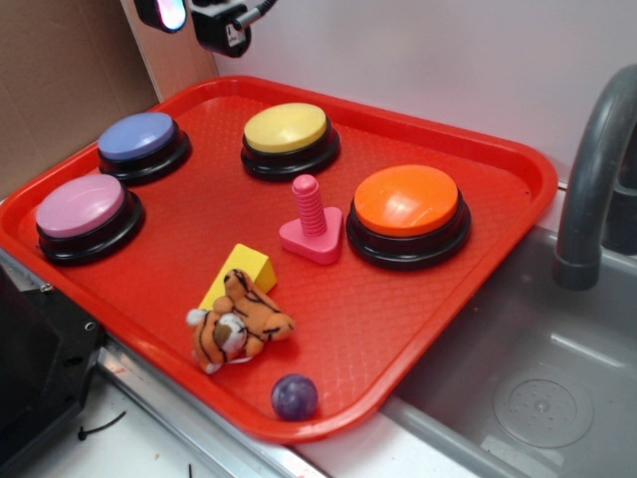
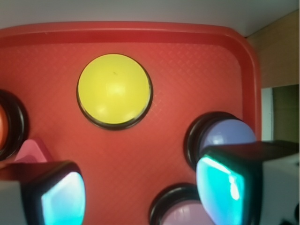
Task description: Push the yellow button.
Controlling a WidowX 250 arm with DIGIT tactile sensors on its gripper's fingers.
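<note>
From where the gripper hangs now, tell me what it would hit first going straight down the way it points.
Likely bare tray floor: the open gripper sits short of the yellow button, between the pink peg and the blue button. Depth is unclear.

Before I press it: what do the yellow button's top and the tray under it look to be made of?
Yellow button: the top looks like smooth hard plastic with a soft sheen and a faint glare spot, on a glossy black base. Tray: probably molded red plastic, with a fine cross-hatched floor and a smooth rounded rim.
</note>
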